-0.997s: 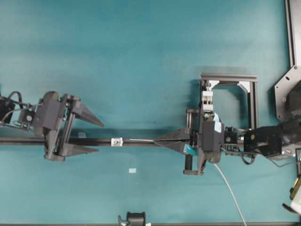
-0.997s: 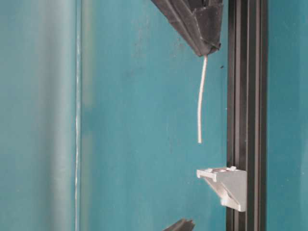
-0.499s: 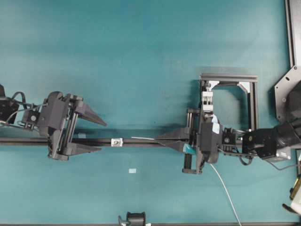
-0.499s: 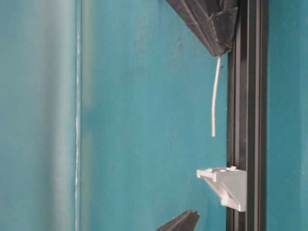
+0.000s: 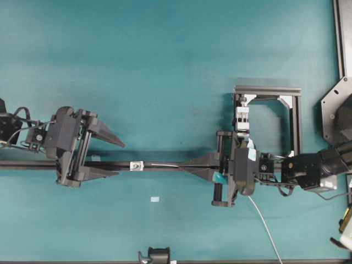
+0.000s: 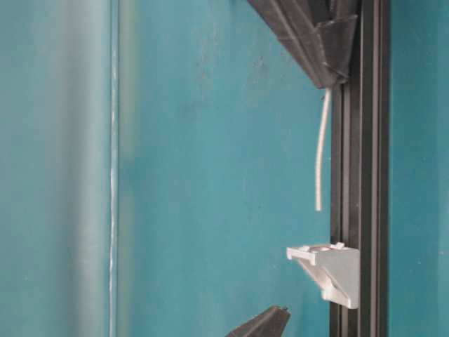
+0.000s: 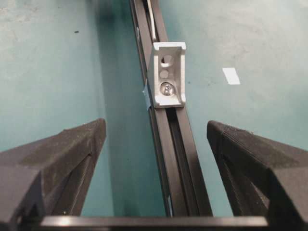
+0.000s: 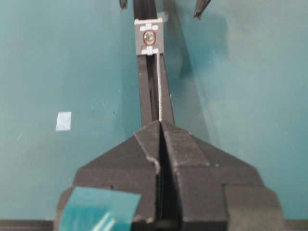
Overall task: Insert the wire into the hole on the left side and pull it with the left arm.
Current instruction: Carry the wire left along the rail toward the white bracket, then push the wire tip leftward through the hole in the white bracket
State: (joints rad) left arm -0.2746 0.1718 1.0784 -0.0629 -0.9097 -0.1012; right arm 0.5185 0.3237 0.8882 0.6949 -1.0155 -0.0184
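Overhead, left gripper (image 5: pixel 116 159) jaws wide; right gripper (image 5: pixel 184 164) pinches wire (image 5: pixel 164 164). Table-level shows wire tip short of hole (image 6: pixel 319 248).

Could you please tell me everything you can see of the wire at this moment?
The wire is very thin, pale grey and flexible-looking. One stretch is pinched in the shut right end effector; beyond it a longer length trails across the teal table toward the near edge. A short, slightly bowed free end runs alongside the black rail, pointing at the small silver-white block. Its tip stops short of the block, so it is not yet threaded.
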